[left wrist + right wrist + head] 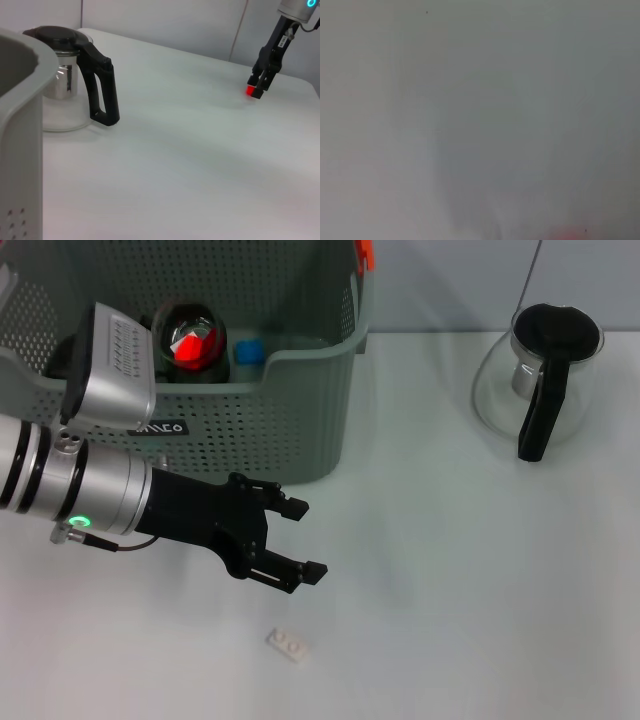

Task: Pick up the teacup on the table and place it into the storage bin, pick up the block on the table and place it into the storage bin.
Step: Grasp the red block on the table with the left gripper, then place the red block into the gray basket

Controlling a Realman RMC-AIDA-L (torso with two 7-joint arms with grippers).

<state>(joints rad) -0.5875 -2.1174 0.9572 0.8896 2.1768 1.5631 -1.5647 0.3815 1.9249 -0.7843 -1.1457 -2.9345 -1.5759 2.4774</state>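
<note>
The table (480, 590) is shown as a plain white surface filling most of the head view.

The storage bin (290, 420), a grey-green perforated basket, is located in the upper left of the head view. A small black label (160, 427) is fixed to its front wall and an orange clip (366, 254) to its upper right rim. Inside the bin, a dark cup-like object with a red interior (190, 343) is seen, with a blue item (247, 349) just beside it; whether the dark object is the teacup cannot be told.

The left arm enters from the left edge of the head view. Its left hand (295, 537) is positioned at centre left, just below the bin's lower right corner, with the fingers spread apart and nothing between them.

A glass teapot (540, 380) with a black lid and black handle is placed in the upper right of the head view, well apart from the bin.

In the left wrist view, the right hand (260, 85) is seen in the upper right of the frame, low over the table, with a red glow at its tip; its finger state cannot be told.

The block (288, 646), a small white studded brick, lies flat on the table at lower centre of the head view, below the left hand and not touching it.
</note>
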